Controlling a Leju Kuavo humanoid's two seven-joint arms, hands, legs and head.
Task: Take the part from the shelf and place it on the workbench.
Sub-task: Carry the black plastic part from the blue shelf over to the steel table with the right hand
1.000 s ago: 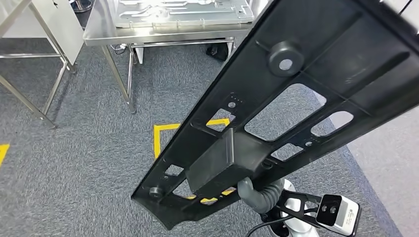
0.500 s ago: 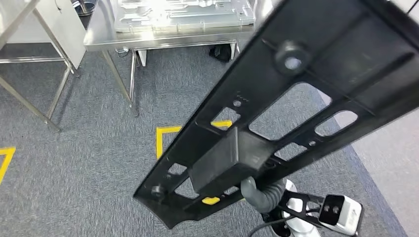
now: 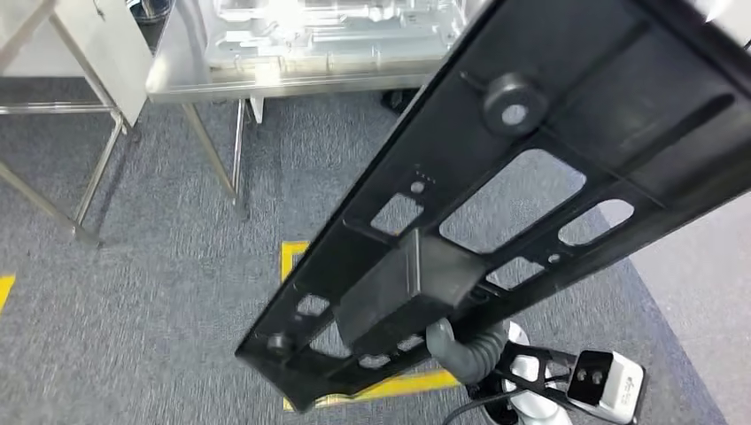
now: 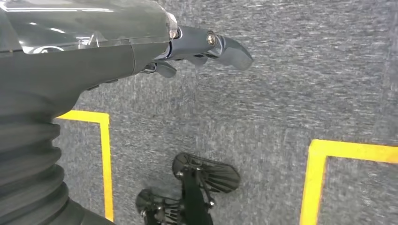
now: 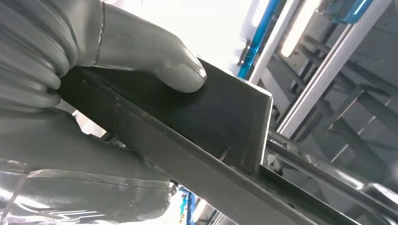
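The view has shifted: the yellow floor marking [image 3: 390,387] now sits lower under the part [image 3: 496,204]. The right hand [image 5: 94,70] grips this long black part from beneath, thumb pressed on its block, slanting toward the steel worktop [image 3: 266,78]. The left hand [image 4: 206,44] hangs over carpet, holding nothing, fingers loosely apart.

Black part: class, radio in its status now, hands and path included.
Right hand grips black part. Left hand hangs over carpet, holding nothing. Workbench ahead, metal tray on it.

Grey carpeted floor [image 3: 159,301] marked with yellow tape lines [image 4: 313,173]; white panel [image 3: 111,44] beside thin steel frame legs [image 3: 93,181] at upper left
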